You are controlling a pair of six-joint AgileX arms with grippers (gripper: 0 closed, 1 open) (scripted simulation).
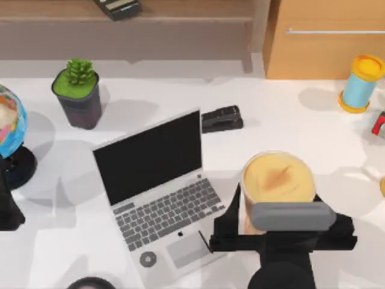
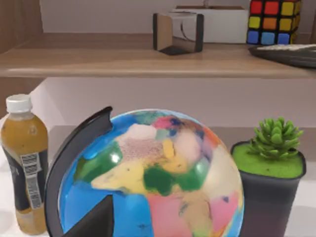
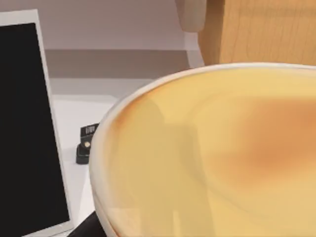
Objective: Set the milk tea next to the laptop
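Note:
The milk tea, a cup with a creamy yellow top and a brown swirl, stands just right of the laptop. My right gripper is shut on the milk tea, with a black finger on each side of the cup. In the right wrist view the cup's top looms close, beside the laptop's black screen. The laptop is open in the middle of the table, its keyboard facing the front edge. My left arm is parked at the table's left edge, by the globe.
A black stapler lies behind the laptop and the cup. A potted plant and a globe stand at the back left, a blue cylinder with yellow ends at the back right. A wooden cabinet closes the back right.

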